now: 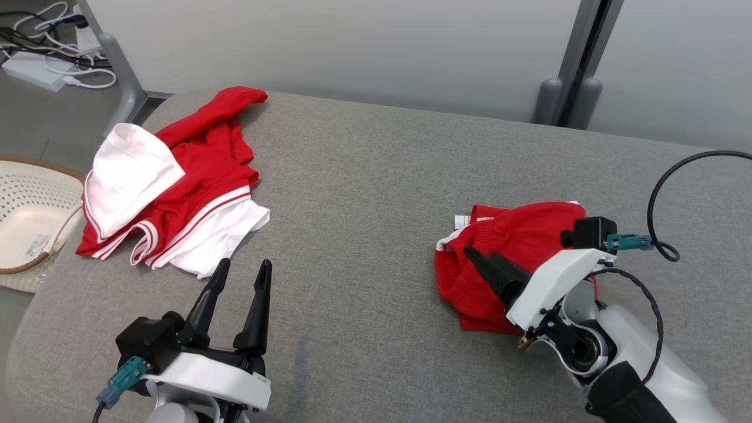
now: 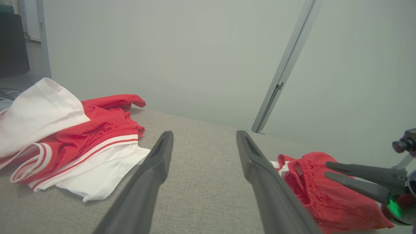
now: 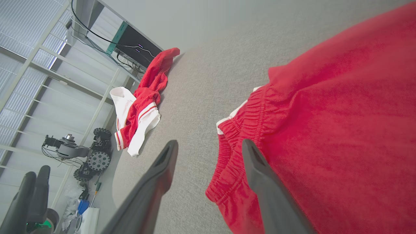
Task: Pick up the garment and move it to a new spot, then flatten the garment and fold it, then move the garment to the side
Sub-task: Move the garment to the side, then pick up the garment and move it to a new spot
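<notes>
**Red shorts on the right, both tools open**

In the head view, the red shorts (image 1: 517,235) lie folded in a small heap on the right side of the grey table (image 1: 364,205). The right tool (image 1: 480,254) is just over their left part. Its two dark fingers are a little apart, with nothing between them. The left tool (image 1: 244,265) is low on the left, with its fingers wide apart and empty. Past it lies a messy pile of red and white clothes (image 1: 176,194), well apart from the shorts. A pale basket (image 1: 29,211) sits off the table's left edge.

In the left wrist view, the left tool (image 2: 204,134) stands wide open above bare table. The pile is on the left and the shorts (image 2: 308,195) are on the right. The right tool (image 2: 326,169) points across them with its fingers parted.

In the right wrist view, the right tool (image 3: 209,143) is open. One finger is over the shorts (image 3: 341,113) near the stretchy waistband. The other is over the grey table beside them. I cannot tell if the finger touches the cloth. The pile is far off, near the table's edge. Two dark fingers in the low left corner may be the left tool.
</notes>
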Available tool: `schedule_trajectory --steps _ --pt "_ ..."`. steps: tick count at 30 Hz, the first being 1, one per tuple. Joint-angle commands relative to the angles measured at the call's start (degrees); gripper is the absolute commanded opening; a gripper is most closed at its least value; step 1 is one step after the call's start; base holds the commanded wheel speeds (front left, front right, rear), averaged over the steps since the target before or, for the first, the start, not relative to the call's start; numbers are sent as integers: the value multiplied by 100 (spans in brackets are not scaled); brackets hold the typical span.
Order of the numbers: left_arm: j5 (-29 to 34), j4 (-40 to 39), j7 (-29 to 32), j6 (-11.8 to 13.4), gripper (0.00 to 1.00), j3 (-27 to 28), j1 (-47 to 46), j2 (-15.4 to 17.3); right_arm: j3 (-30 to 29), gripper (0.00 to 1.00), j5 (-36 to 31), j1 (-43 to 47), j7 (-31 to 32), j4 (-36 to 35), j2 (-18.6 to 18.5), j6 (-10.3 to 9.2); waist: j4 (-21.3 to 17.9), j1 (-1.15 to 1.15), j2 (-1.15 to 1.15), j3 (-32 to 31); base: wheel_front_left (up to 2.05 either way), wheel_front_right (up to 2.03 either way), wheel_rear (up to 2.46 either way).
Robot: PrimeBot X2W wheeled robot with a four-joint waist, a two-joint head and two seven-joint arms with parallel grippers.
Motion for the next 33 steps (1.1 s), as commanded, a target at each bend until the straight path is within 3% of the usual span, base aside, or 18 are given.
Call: schedule_trajectory --steps 1,6,14,21,33 --pt "-12 -16 -5 26 100 23 -37 54 26 100 96 -65 -58 -112 -44 3 -49 0 0 -7 0 0 0" --pt "-11 -54 -1 48 100 13 -21 74 150 100 328 -40 -142 -609 -164 3 -218 0 0 -4 0 0 0" --pt "-21 -125 2 83 100 10 -57 127 184 100 256 28 -451 -1148 -758 3 -526 0 0 22 0 0 0" --pt "-47 -100 5 62 100 -69 -94 106 67 100 114 30 -196 -853 -1164 3 -660 0 0 71 0 0 0" --pt "-59 -35 1 38 100 -145 -174 101 -119 100 76 -265 761 224 -1021 4 -577 0 0 186 0 0 0"
